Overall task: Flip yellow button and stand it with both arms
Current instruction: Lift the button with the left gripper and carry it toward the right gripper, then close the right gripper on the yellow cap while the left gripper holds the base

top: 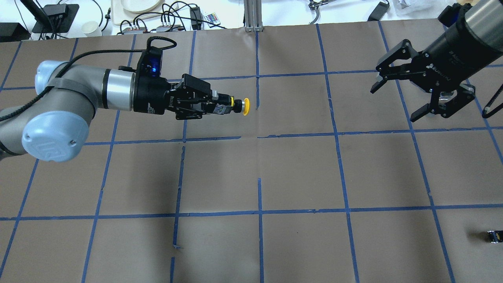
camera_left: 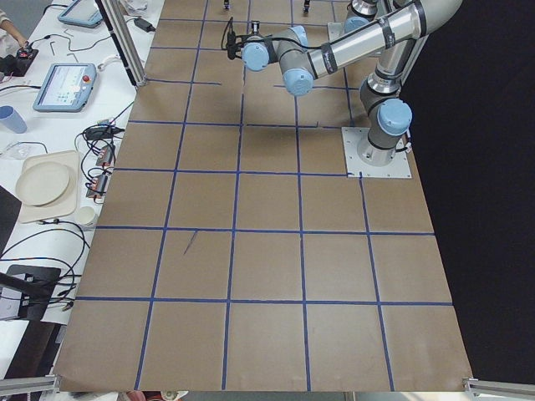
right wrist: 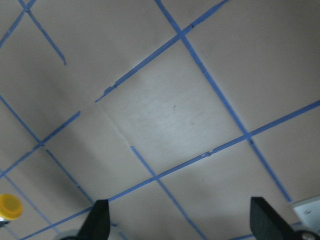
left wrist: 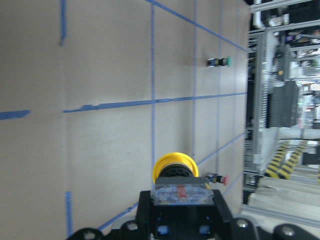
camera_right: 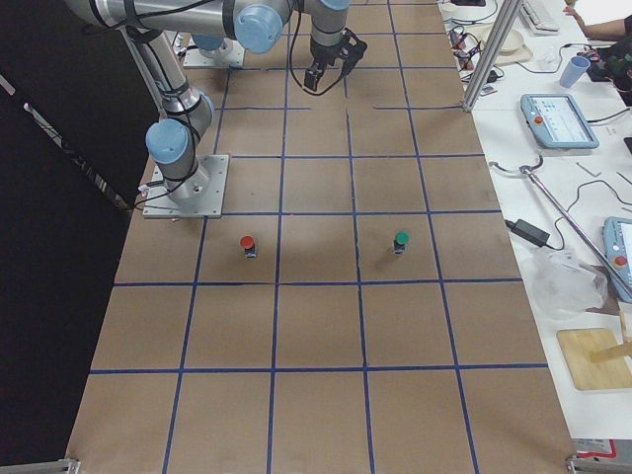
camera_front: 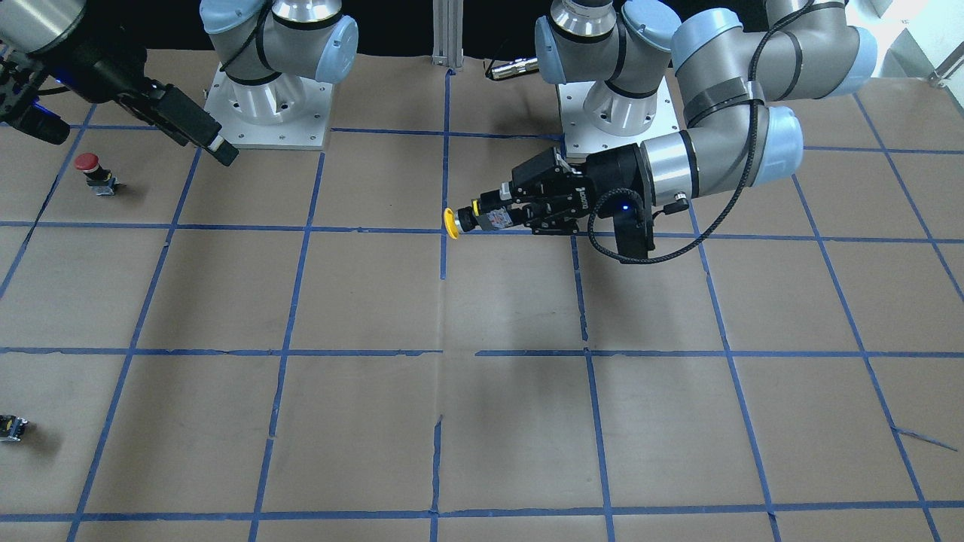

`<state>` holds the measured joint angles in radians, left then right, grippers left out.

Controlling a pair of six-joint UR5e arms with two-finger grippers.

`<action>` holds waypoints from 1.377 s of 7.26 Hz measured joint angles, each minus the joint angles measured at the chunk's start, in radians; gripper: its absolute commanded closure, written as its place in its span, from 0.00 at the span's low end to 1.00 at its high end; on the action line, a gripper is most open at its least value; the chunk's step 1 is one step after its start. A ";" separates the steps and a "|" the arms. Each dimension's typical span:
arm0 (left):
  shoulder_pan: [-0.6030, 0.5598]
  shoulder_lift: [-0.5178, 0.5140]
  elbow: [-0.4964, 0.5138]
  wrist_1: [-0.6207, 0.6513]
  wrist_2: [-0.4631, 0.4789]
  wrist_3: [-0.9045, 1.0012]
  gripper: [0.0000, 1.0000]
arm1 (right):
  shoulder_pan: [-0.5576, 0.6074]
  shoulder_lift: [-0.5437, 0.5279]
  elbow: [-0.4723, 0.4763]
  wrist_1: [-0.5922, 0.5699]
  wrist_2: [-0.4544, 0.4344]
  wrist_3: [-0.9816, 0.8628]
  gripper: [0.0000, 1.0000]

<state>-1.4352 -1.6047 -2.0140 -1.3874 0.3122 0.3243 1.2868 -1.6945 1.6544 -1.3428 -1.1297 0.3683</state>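
My left gripper (top: 222, 107) is shut on the black-and-grey body of the yellow button (top: 245, 106) and holds it level above the table, the yellow cap pointing toward the table's middle. It also shows in the front-facing view (camera_front: 453, 223) and in the left wrist view (left wrist: 174, 170), sticking out past the jaws. My right gripper (top: 394, 104) is open and empty, raised at the right side, well apart from the button. In the right wrist view its two fingertips (right wrist: 99, 220) stand wide apart and the yellow cap (right wrist: 9, 206) shows at the lower left.
A red-capped button (camera_front: 91, 167) stands on the right arm's side, near its base. A green-capped button (camera_right: 400, 240) stands beside it, farther from the robot. Blue tape marks a grid on brown paper.
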 measured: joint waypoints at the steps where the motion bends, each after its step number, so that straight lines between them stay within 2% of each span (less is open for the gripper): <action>1: -0.031 0.006 -0.032 0.044 -0.088 -0.010 0.99 | -0.013 0.006 -0.001 0.059 0.118 0.093 0.00; 3: -0.081 0.005 -0.053 0.097 -0.210 -0.070 1.00 | -0.021 0.035 0.006 0.161 0.345 0.263 0.00; 5: -0.104 -0.001 -0.056 0.104 -0.267 -0.090 1.00 | -0.019 0.077 0.028 0.238 0.503 0.356 0.00; 7: -0.113 -0.003 -0.052 0.105 -0.307 -0.131 1.00 | -0.010 0.089 0.077 0.276 0.599 0.375 0.00; 10: -0.121 -0.001 -0.051 0.142 -0.338 -0.169 1.00 | 0.038 0.090 0.112 0.283 0.677 0.391 0.00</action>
<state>-1.5559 -1.6061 -2.0648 -1.2455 -0.0256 0.1548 1.3252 -1.6042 1.7661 -1.0594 -0.4528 0.7589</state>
